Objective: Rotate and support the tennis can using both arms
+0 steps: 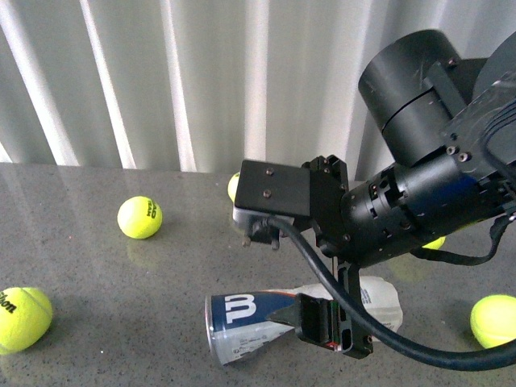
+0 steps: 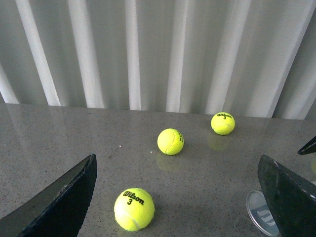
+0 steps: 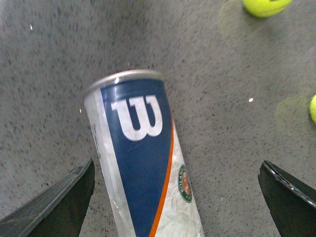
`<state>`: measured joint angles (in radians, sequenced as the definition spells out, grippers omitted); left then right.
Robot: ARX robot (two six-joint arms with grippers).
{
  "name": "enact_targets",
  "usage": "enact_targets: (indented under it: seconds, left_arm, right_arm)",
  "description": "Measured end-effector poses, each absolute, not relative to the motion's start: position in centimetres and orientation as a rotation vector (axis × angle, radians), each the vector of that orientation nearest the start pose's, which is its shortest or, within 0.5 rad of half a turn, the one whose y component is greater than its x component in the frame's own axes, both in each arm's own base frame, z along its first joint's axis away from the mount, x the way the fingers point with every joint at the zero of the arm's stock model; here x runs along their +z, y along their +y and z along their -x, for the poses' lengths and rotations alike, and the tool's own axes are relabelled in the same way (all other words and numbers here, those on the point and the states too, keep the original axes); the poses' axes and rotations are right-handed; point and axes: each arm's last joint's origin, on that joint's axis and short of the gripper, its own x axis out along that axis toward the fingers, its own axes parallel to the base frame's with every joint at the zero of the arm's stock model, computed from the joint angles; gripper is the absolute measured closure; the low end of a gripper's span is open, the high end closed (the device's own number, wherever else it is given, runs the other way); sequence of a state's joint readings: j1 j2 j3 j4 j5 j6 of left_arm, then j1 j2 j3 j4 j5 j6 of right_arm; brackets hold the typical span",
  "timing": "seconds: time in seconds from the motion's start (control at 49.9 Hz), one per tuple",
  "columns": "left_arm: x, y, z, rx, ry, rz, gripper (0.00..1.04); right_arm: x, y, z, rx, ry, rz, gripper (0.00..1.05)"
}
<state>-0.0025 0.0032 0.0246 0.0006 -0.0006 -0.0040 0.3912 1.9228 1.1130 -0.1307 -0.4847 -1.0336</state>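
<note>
Tennis can [image 1: 242,316]: lying on its side on the grey speckled table [image 1: 121,274], silver rim toward the front-left, blue label with white W facing up, orange stripe along the label's edge.
Right gripper [image 3: 176,167]: spread wide, hanging over the can with 1 finger on each side; bare table visible between each finger and the can in the right wrist view, so no pinch.
Right arm [image 1: 403,201]: bulky and black, reaching in from the right of the front view, crossing above the can's far half; thick black cable [image 1: 403,347] looping beneath it.
Left gripper [image 2: 177,159]: spread wide, only bare table and balls between the fingers; not seen in the front view.
Can's end, left wrist view: silver-rimmed round face peeking out just beside 1 finger, partly hidden by it.
Tennis balls [image 2: 134,209]: 3 yellow ones in the left wrist view, 2 printed "Wilson 3"; in the front view 2 at the left, 1 at the right, 2 more partly hidden behind the arm; none touching the can.
Backdrop: white pleated wall [image 1: 161,81] behind the table.
</note>
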Motion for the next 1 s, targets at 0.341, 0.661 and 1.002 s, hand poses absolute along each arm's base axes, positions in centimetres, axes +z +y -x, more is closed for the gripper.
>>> enact_targets:
  seconds: [0.341,0.661,1.002]
  left_arm:
    - [17.2,0.0,-9.6,0.0,-0.022,0.004,0.07]
    - [17.2,0.0,-9.6,0.001,-0.023,0.004,0.07]
    - [17.2,0.0,-9.6,0.0,-0.023,0.004,0.07]
  right_arm:
    - [22.3,6.6,-31.5,0.103,0.425,-0.018,0.07]
    - [20.4,4.4,-28.0,0.02,0.062,-0.044,0.38]
    - [18.6,1.9,-21.8,0.004,0.017,-0.003,0.96]
